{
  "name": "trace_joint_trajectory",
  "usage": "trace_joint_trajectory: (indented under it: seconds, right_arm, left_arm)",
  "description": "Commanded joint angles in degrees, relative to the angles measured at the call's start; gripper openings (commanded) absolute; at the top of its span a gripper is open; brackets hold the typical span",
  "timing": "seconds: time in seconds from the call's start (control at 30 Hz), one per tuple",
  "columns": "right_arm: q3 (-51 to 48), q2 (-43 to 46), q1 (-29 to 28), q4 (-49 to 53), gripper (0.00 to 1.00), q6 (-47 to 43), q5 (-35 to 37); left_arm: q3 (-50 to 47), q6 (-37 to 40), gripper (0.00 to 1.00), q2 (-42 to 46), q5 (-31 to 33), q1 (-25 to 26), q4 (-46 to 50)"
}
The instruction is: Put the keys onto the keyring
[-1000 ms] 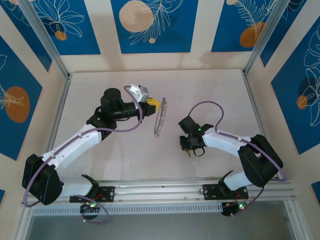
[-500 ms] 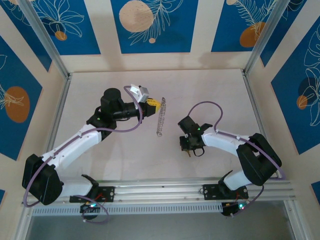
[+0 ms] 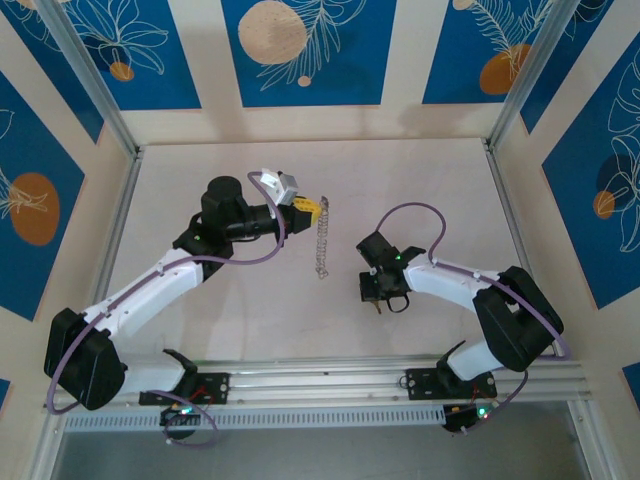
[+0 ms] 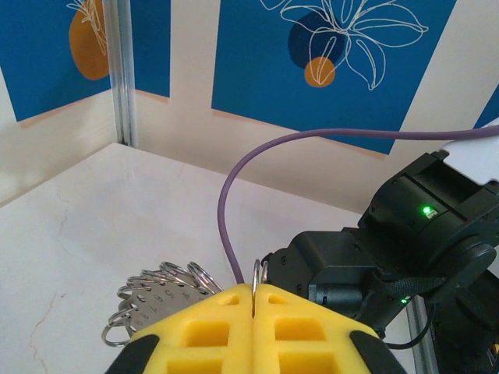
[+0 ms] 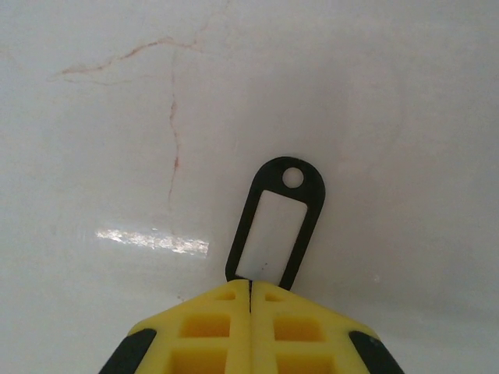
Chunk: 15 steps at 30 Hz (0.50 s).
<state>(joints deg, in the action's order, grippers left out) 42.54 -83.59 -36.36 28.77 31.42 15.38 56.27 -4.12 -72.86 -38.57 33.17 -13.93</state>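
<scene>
The keyring (image 3: pixel 322 242) is a silvery loop strung with several small rings, and it hangs from my left gripper (image 3: pixel 311 207) above the table's middle. In the left wrist view that gripper (image 4: pixel 256 290) is shut on one thin ring of the keyring (image 4: pixel 160 290), whose other rings fan out to the left. The keys (image 5: pixel 277 222), a black oblong tag with a white centre and a small hole, lie on the table. My right gripper (image 5: pixel 251 287) is shut on the tag's near end, which is hidden between the yellow pads. From above, the right gripper (image 3: pixel 375 298) sits low, right of the keyring.
The right arm's black wrist (image 4: pixel 405 249) and its purple cable (image 4: pixel 234 210) stand close behind the keyring in the left wrist view. Metal posts (image 3: pixel 505 95) and patterned walls close in the pale table (image 3: pixel 200 170).
The right gripper's jaws have closed on the tag. The hanging keyring has swung from a slant to nearly straight down. Both arms have barely moved.
</scene>
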Motion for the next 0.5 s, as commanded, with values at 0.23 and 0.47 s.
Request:
trace_joint_trajectory:
  seconds: [0.23, 0.47]
  right_arm:
    - [-2.9, 14.0, 1.8, -6.0, 0.0, -1.2, -6.5]
    - [-3.0, 26.9, 6.6, -11.5, 0.0, -0.8, -14.2]
  left_arm:
    - [0.0, 0.1, 0.0, 1.2, 2.0, 0.5, -3.7]
    - [1.1, 0.3, 0.0, 1.1, 2.4, 0.5, -2.9]
